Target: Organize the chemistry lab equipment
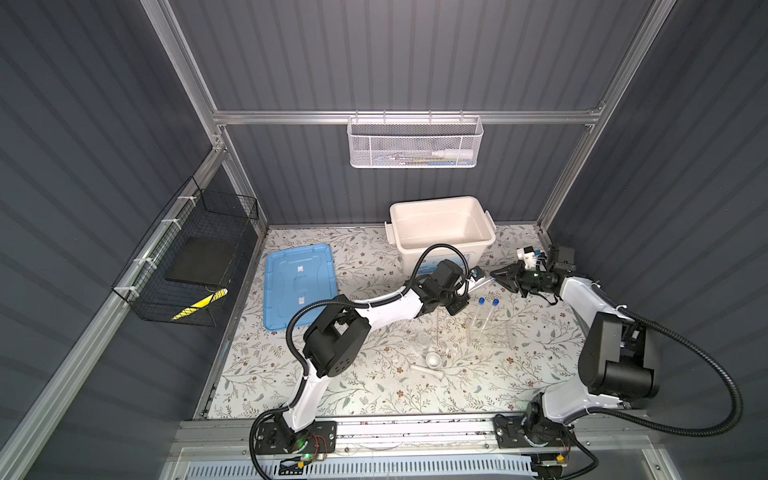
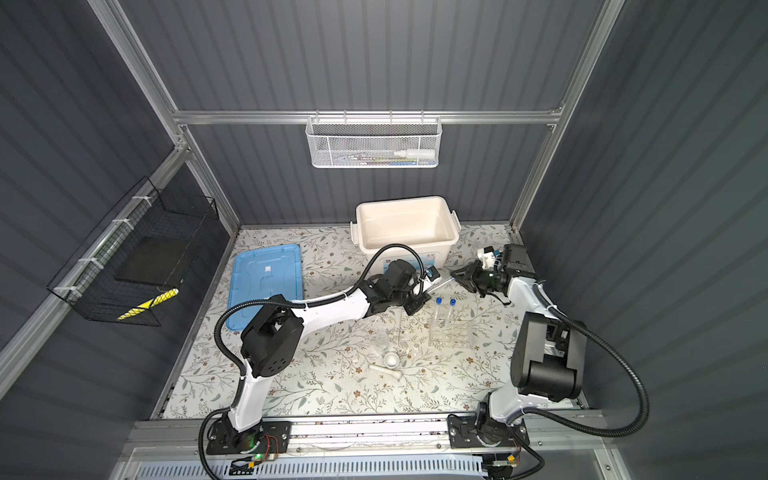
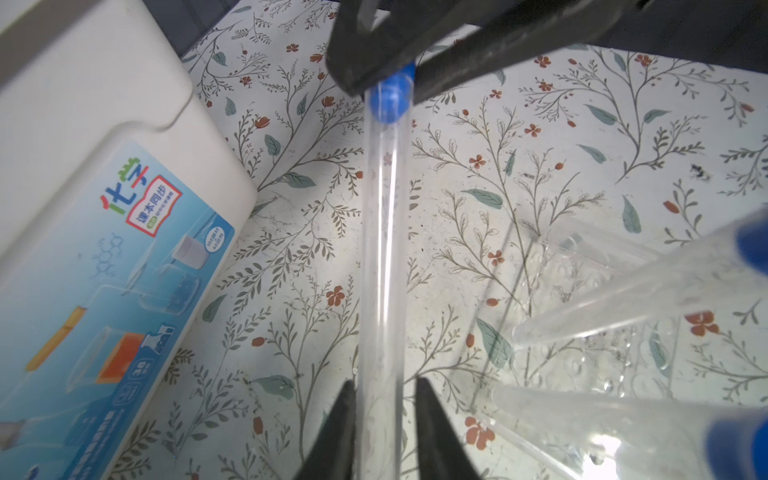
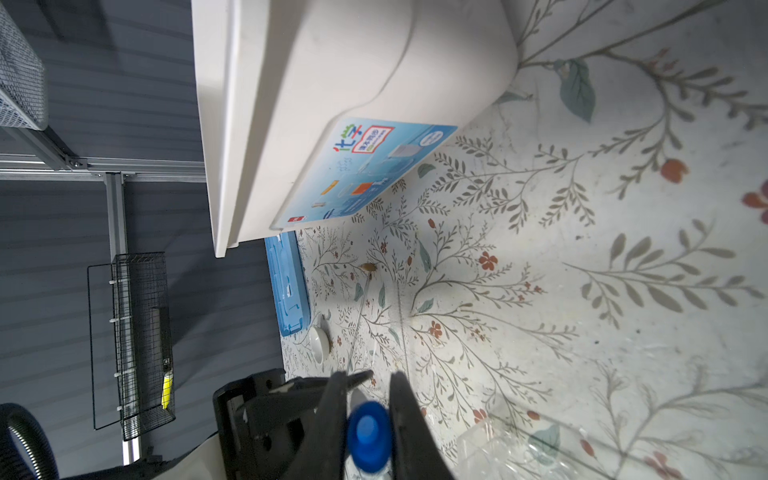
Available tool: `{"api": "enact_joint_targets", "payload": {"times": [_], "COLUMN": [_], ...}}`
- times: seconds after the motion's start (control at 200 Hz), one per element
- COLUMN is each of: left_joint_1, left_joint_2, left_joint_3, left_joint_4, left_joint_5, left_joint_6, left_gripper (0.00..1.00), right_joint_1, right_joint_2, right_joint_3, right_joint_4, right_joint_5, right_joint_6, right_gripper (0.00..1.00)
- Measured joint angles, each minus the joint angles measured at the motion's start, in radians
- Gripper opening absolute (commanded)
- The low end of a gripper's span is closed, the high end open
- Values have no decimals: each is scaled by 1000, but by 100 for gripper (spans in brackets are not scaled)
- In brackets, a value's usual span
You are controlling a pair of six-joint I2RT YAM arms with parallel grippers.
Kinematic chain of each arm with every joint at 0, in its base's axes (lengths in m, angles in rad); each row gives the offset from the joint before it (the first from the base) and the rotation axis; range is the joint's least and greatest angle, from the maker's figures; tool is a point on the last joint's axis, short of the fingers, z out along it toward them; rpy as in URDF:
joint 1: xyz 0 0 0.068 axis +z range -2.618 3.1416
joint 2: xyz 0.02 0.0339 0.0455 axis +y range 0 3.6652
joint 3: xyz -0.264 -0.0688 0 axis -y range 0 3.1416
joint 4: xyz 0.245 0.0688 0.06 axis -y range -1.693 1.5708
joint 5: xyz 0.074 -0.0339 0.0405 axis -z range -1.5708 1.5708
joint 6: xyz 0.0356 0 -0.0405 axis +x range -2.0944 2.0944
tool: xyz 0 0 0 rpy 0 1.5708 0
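Seen in the air over the floral-patterned bench [image 1: 374,395], between the big white tub [image 1: 409,253] and the clear plastic tube rack [image 1: 488,332]: a slim clear test tube with blue cap [image 3: 380,249]. Clamped at the cap end by the right pincer [image 4: 369,382], closed firmly on it. Flanked lower on the body by the left pincer [image 3: 384,386], narrow, with a thin gap on one side; judged loose, not clamping. Probably very light, stiff, smooth and slippery, with a thin wall that may crack under hard squeezing. Better to take hold at the cap, then lower slowly into a free hole beside the two standing capped tubes [image 1: 487,309].
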Motion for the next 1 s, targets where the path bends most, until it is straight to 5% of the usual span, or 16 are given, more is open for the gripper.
{"api": "enact_joint_targets", "payload": {"times": [0.075,0.285,0.685,1.0], "left_joint_1": [0,8,30,37], "left_joint_2": [0,-40,-184,-192], "left_joint_3": [0,-111,-226,-287], "left_joint_4": [1,74,169,181], "left_joint_5": [-20,-81,-149,-171], "left_joint_6": [-10,-67,-158,-196], "left_gripper": [63,99,100,100], "right_joint_1": [0,0,21,243], "right_joint_2": [-24,-111,-361,-492], "right_joint_3": [-2,-11,5,34], "right_joint_4": [3,-31,-212,-386], "right_joint_5": [24,171,607,934], "right_joint_6": [0,-10,-96,-157], "right_gripper": [14,13,13,11]}}
